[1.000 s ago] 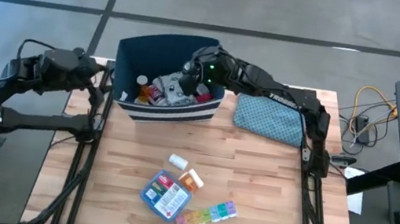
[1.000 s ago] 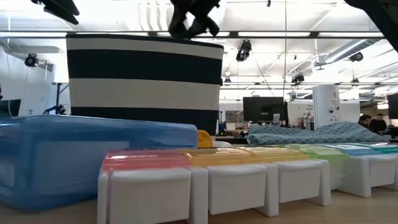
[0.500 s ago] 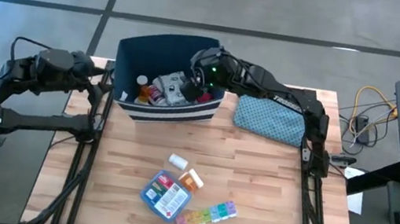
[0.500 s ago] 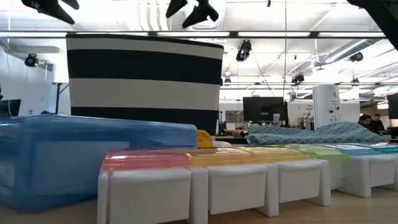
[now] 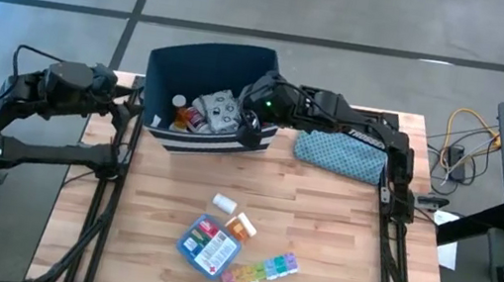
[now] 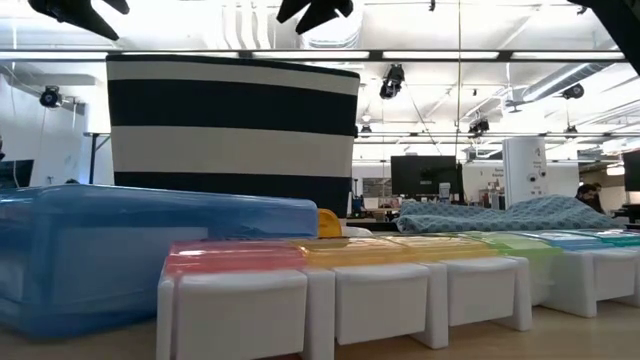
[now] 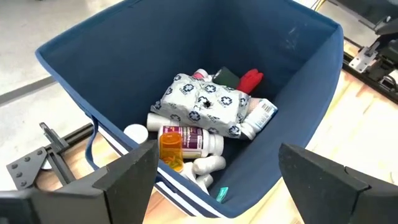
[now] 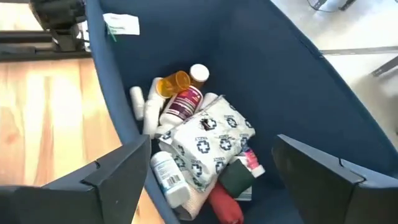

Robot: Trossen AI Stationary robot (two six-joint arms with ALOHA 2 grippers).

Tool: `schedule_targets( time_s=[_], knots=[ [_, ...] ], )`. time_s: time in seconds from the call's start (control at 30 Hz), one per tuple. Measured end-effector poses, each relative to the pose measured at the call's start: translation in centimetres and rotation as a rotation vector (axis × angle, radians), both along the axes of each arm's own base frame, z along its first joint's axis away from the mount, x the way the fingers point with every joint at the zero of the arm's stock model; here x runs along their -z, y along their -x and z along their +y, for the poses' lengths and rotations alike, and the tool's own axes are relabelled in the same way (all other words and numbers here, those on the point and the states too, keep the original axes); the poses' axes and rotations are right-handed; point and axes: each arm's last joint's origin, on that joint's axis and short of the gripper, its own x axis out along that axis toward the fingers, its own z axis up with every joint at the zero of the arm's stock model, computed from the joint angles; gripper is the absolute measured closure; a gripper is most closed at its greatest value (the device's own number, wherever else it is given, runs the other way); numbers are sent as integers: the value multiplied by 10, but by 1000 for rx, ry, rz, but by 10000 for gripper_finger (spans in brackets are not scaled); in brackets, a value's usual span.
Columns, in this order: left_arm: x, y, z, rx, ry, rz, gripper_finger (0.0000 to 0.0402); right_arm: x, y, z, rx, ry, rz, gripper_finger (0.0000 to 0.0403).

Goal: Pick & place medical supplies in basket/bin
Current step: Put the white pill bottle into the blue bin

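High view: right gripper, fingers spread wide and empty, hangs over the bin's near rim at the desk's far edge. Left gripper also wide. Risk: lowering now snags the soft rim, tipping the bin.

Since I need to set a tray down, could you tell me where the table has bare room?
The table's right half is bare, between the teal pouch and the near edge. It is crowded at the near centre: white bottle, orange bottle, blue pouch, pill organizer.
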Motion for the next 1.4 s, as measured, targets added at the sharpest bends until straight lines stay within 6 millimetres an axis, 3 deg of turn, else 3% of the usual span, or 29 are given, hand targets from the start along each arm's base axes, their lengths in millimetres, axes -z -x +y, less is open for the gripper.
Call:
schedule_targets(
  time_s=[0.33,0.43,0.57,0.73,0.9,1.03,1.4],
  knots=[
    [0,-1,0,-1,1,2,93,-1,2,-11,91,132,37,99],
    [0,0,0,0,1,3,93,2,4,-10,24,97,69,102],
    [1,0,0,18,-14,26,93,9,4,8,-85,86,152,108],
    [1,0,0,36,-33,44,93,19,12,46,-243,81,305,117],
    [1,0,0,67,-64,71,93,50,15,80,-425,135,508,120],
    [1,0,0,72,-70,77,93,82,8,100,-513,159,569,120],
    [2,1,-1,109,-62,93,93,154,0,119,-365,-113,516,120]
  ],
)
